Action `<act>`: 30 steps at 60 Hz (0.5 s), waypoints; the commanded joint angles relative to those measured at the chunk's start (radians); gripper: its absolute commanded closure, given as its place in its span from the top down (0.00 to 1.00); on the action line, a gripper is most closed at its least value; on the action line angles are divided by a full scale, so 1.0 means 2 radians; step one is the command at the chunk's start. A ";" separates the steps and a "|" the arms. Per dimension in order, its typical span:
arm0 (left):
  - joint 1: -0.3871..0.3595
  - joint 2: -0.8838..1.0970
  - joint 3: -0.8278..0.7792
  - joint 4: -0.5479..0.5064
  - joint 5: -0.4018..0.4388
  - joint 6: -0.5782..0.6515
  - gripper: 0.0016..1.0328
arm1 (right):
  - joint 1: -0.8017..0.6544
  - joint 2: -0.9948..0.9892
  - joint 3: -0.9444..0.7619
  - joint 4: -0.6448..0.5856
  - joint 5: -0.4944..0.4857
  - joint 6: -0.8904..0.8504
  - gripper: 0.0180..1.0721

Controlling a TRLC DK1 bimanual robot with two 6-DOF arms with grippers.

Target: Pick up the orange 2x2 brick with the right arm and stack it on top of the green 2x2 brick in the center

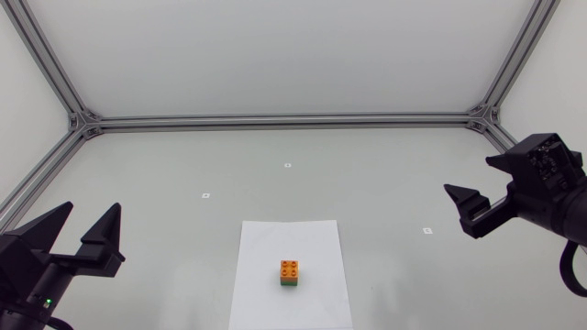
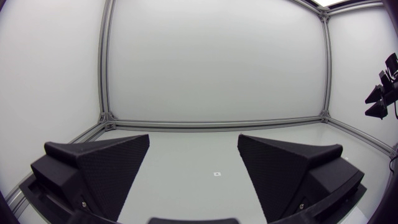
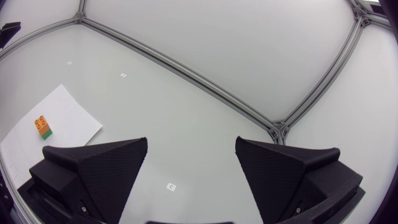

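Well, starting from my left: the left end effector (image 1: 94, 211) hangs well above the counter by its near corner, fingers spread with nothing between them. I judge it is parked there to keep out of the way, since the job belongs to the other arm. Well off to its right lies a white sheet (image 1: 275, 243), which seems to mark the centre spot. On it the orange brick (image 1: 289, 268) rests squarely on the green brick (image 1: 289, 282), studs up, so the stack looks done to me. Farther right, the right end effector (image 1: 468, 174) hangs above the counter, well apart from the bricks, fingers spread and empty. From its own camera the stack lies far off beside one finger.
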 commanded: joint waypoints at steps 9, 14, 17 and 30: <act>-0.004 -0.001 -0.021 -0.006 0.001 0.003 0.96 | -0.031 -0.104 -0.075 0.023 -0.003 -0.003 0.95; -0.004 -0.001 -0.021 -0.006 0.001 0.003 0.96 | -0.038 -0.152 -0.102 0.038 0.001 0.005 0.96; -0.004 -0.001 -0.021 -0.006 0.001 0.003 0.96 | -0.038 -0.171 -0.111 0.039 0.005 0.012 0.96; -0.004 -0.001 -0.021 -0.006 0.001 0.003 0.96 | -0.029 -0.209 -0.146 0.065 0.016 0.068 0.96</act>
